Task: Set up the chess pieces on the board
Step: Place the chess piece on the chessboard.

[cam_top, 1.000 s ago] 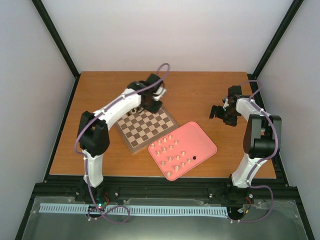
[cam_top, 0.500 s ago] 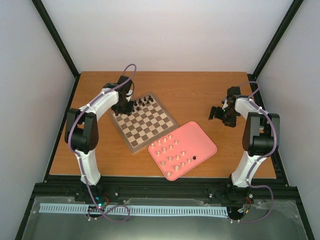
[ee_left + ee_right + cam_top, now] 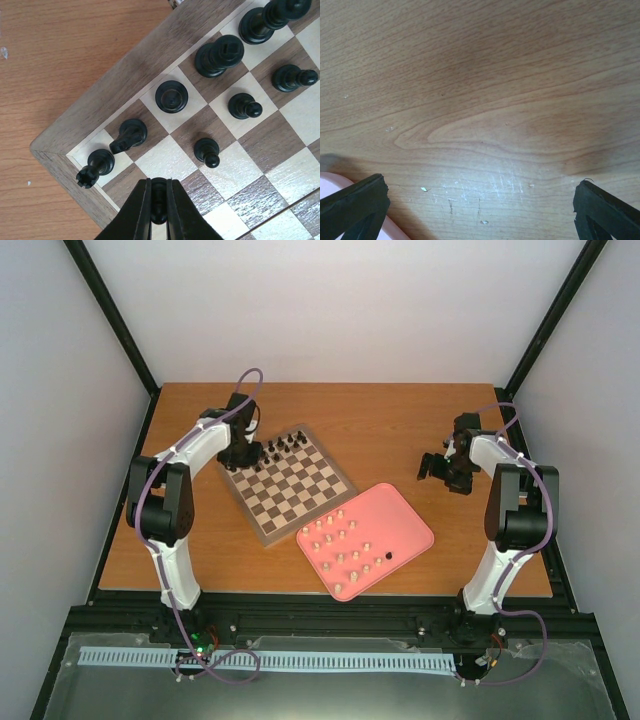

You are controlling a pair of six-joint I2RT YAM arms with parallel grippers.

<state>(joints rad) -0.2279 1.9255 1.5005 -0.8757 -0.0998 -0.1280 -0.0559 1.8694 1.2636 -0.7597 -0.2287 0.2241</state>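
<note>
While the left gripper [image 3: 159, 212] is pressed shut on a dark pawn [image 3: 159, 194] over the left corner of the board [image 3: 300, 502], can't tell if the pawn touches the square. Dark pieces [image 3: 283, 446] stand along the board's far-left edge, back row plus a few pawns. Cream pieces [image 3: 338, 540] and a stray dark piece [image 3: 388, 558] lie in the pink tray [image 3: 410, 515]. Right gripper [image 3: 437, 468] is spread wide, holding nothing, above the table [image 3: 480, 100] right of the tray.
</note>
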